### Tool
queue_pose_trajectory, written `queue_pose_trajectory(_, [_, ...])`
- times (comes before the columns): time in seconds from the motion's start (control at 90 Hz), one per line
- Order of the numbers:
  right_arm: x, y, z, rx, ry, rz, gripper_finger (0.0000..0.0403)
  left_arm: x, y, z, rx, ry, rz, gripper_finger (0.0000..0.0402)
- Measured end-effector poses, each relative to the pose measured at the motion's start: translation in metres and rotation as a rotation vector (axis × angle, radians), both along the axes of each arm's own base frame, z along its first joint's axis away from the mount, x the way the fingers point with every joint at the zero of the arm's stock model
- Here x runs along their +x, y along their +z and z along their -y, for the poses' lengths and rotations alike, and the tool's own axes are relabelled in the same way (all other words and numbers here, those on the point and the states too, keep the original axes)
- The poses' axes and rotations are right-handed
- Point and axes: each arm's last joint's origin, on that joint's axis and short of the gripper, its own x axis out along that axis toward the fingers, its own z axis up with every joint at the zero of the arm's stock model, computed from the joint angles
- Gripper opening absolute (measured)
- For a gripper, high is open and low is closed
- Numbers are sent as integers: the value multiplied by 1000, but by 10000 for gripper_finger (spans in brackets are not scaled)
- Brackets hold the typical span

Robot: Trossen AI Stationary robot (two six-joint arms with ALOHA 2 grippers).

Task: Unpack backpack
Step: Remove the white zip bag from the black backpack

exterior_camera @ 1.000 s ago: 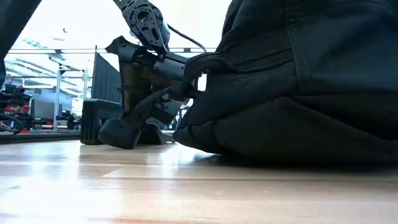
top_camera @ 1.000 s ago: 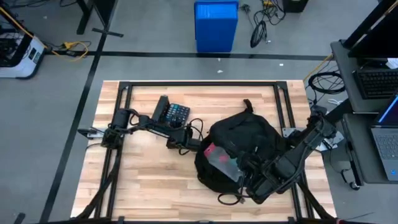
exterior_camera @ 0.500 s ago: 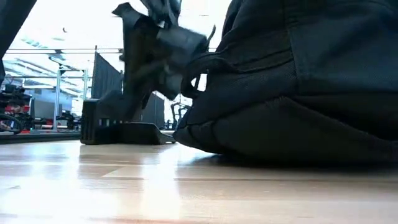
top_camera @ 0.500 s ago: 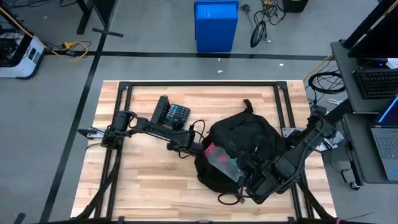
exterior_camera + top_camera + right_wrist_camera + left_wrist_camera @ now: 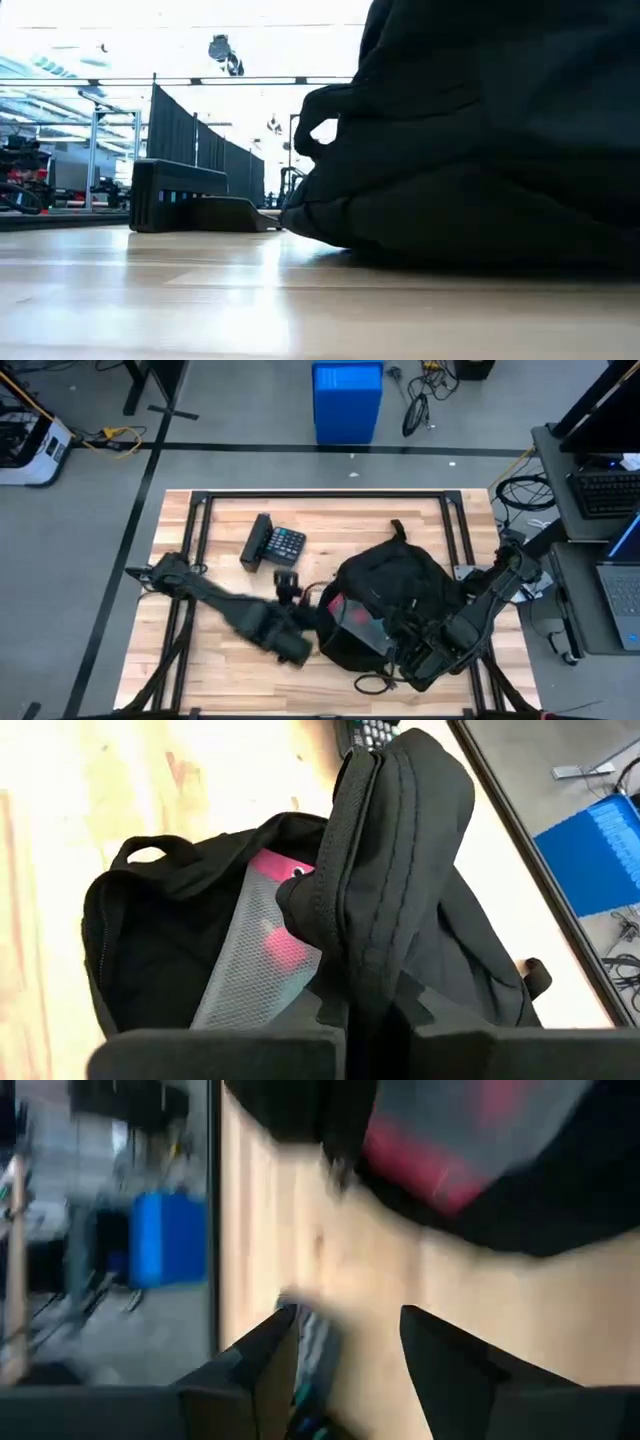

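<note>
A black backpack lies at the desk's four o'clock. The right end effector, clamped on its flap, should hold it wide while the left end effector, fingers apart, reaches inside.

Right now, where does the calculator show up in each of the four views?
High view: calculator lies upper left of the backpack.
Low view: calculator stands left of the backpack.
Left wrist view: too blurred to tell.
Right wrist view: keys at the top edge.
Shared landmark: the backpack.
</note>
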Motion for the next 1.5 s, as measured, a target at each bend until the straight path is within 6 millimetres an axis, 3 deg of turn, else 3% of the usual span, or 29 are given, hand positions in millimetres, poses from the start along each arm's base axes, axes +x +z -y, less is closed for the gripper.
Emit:
queue_pose_trajectory(0.078, [-2,0,-3,4,8,0,0,-21,13,23,17,-68,85,161])
queue_pose_trajectory(0.189, [-6,0,-7,8,23,3,0,-34,15,55,2,-198,149,134])
queue_pose_trajectory(0.311, [-8,0,-9,12,28,5,0,-30,3,82,-2,-334,208,85])
queue_pose_trajectory(0.422, [-9,0,-13,42,34,10,0,-22,-14,94,-3,-388,248,43])
queue_pose_trajectory(0.578, [-18,-1,-31,102,95,27,0,-2,-47,76,15,-325,229,24])
queue_pose_trajectory(0.678, [-24,-2,-43,123,135,39,0,13,-70,53,39,-259,202,30])
queue_pose_trajectory(0.789, [-31,-3,-50,122,165,37,0,32,-86,36,-53,-265,219,45])
queue_pose_trajectory(0.911, [-33,-3,-49,84,184,32,0,51,-86,38,-236,-428,297,55])
queue_pose_trajectory(1.144, [-32,-3,-40,-5,202,-28,0,64,-87,36,-266,-504,359,56])
queue_pose_trajectory(1.322, [-31,-3,-40,-25,240,-42,0,81,-126,32,-246,-545,240,56])
queue_pose_trajectory(1.5, [-31,-3,-42,-13,276,-66,0,89,-167,36,-16,-581,121,69])
